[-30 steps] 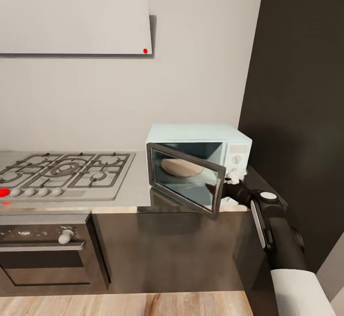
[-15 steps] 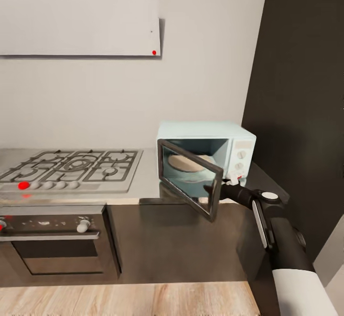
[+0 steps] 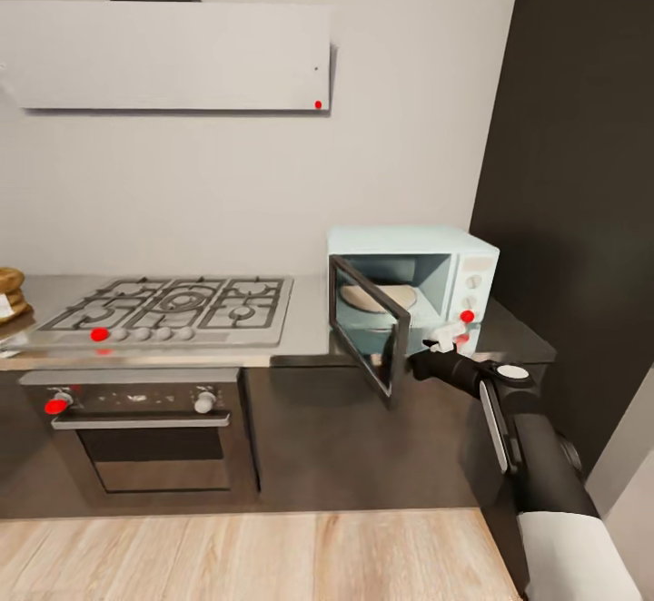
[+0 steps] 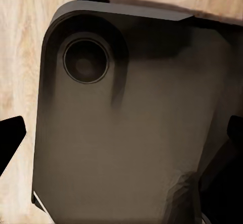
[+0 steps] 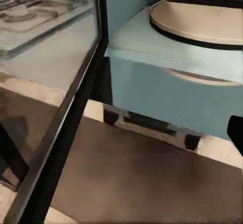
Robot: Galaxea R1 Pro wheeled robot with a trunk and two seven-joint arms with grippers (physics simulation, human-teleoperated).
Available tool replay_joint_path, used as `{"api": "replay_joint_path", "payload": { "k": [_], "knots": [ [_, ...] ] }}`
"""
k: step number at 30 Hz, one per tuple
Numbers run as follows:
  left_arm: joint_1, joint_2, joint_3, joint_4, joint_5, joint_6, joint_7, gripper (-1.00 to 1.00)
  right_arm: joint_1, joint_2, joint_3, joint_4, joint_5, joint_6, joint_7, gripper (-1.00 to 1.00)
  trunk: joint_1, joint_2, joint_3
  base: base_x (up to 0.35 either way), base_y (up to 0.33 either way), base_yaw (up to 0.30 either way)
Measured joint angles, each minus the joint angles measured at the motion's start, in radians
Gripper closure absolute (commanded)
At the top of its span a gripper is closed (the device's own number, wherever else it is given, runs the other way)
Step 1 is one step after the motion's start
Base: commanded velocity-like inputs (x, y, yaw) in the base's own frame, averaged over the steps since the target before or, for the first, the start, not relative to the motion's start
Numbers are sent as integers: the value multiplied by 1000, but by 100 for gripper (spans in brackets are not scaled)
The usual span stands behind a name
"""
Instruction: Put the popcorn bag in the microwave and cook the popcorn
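Since a second ago the whole head view has slid and drawn back, so the camera itself has moved. Even so, the door (image 3: 368,333) of the microwave (image 3: 413,285) stands wider open than before, now seen almost edge-on and swung out over the front of the table (image 3: 309,338).

The right end effector (image 3: 420,367) sits just beside the door's outer edge, low at its free corner; whether its fingers are clenched on the door or released cannot be told. In the right wrist view the door frame (image 5: 76,107) runs close past the camera. A dark fingertip (image 5: 236,133) shows beside the mint-blue microwave floor (image 5: 167,57) and the round pale turntable (image 5: 202,19).

The left wrist view looks down at the robot's dark base (image 4: 126,127) over the wooden floor (image 4: 20,57). A dark fingertip (image 4: 10,138) shows at each side edge, well apart, so the left end effector (image 4: 121,138) is released and grasps nothing.

The popcorn bag (image 3: 11,292) stands on the table at the far left edge of the head view, beyond the gas hob (image 3: 173,306), well apart from the microwave. The oven (image 3: 145,428) sits below the hob.
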Motion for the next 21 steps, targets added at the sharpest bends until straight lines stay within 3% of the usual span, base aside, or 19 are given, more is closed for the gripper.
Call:
{"api": "replay_joint_path", "payload": {
  "k": [11,16,21],
  "knots": [
    [0,1,-1,0,0,0,0,-100,0,1,-1,0,-1,-9,-2,-100,0,0,0,-227,239,0],
    [0,2,-2,0,0,0,-5,-100,-1,1,-4,0,-2,-10,-6,-100,0,0,0,-50,307,0],
    [0,2,-2,0,0,1,-5,-100,0,2,-90,1,13,-15,-24,-100,0,0,0,-2,321,0]
  ]
}}
